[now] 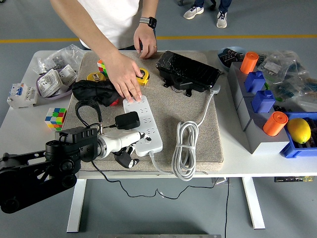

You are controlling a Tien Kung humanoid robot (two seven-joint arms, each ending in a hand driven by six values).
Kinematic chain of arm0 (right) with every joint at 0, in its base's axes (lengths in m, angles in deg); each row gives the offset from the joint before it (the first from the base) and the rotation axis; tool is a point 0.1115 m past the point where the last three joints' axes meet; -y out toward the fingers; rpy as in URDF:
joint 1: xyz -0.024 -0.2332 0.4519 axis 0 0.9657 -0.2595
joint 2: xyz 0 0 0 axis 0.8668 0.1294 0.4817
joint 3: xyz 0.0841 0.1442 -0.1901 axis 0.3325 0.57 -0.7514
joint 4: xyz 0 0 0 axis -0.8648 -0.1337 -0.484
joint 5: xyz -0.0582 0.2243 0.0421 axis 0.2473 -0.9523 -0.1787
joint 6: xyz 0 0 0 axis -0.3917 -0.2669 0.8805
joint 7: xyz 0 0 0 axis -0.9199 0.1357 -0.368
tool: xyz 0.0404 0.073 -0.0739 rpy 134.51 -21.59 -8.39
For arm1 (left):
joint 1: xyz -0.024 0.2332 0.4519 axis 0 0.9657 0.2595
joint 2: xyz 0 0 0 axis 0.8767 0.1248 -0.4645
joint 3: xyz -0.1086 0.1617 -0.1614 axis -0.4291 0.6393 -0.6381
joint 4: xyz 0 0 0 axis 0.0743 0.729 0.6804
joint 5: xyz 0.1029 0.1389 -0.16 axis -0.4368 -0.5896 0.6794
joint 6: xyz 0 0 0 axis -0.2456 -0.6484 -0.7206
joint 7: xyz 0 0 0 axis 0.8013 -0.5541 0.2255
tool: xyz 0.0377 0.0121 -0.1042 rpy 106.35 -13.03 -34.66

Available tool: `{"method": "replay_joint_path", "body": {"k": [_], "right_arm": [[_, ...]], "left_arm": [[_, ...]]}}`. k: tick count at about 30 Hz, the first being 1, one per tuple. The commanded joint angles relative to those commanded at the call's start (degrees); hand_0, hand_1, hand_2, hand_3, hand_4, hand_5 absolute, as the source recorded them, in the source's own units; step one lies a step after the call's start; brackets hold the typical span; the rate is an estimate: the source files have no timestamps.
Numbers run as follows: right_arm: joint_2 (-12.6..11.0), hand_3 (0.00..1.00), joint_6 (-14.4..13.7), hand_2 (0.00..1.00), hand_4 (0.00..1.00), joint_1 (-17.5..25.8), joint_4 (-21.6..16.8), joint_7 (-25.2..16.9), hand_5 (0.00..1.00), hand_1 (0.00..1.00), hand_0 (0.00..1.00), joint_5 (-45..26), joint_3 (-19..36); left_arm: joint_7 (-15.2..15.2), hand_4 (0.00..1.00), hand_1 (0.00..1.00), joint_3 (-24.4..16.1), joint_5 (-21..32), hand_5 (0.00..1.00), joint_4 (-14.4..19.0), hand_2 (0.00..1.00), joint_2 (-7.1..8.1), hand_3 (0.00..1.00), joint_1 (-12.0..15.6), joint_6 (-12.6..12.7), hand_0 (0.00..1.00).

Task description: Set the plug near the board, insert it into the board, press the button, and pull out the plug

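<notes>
Left hand (124,145) curling loosely beside black plug (127,120) at white board (143,124) (grip uncertain), near table's (20,124) front edge; person's hand (124,79) pressing board's far end.

1. White oblong plastic power board (143,124) on a beige fabric mat (198,129).
2. Black boxy plug (127,120); silver-white robot left hand (121,142).
3. Multicoloured chequered puzzle cube (55,118) on the white desk (25,134).
4. Yellow lemon (298,130) in a blue bin (292,151).
</notes>
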Motion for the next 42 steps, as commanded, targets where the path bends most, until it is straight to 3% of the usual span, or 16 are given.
{"method": "replay_joint_path", "body": {"k": [8, 32, 42], "right_arm": [[-0.07, 0.585, -0.03, 0.681, 0.998, -0.02, -0.08, 0.01, 0.522, 0.665, 0.621, 0.16, 0.13], [-0.02, 0.588, -0.02, 0.681, 0.998, -0.01, -0.34, -0.05, 0.522, 0.664, 0.620, 0.62, 0.64], [0.03, 0.587, 0.01, 0.681, 0.998, 0.00, -0.31, -0.05, 0.522, 0.666, 0.618, 0.67, 0.70]], "left_arm": [[-0.06, 0.612, 0.121, 0.87, 0.07, 0.002, -1.53, 0.187, -0.60, 0.903, -0.47, 0.03, 0.054], [-0.35, 0.589, 0.121, 1.71, 0.65, 0.002, -3.07, 0.188, -0.52, 0.874, -0.55, -0.04, 0.053], [-1.36, 0.588, 0.121, -0.91, 1.34, 0.002, 0.34, 0.187, 0.33, 0.874, -0.61, 0.36, 0.053]]}}
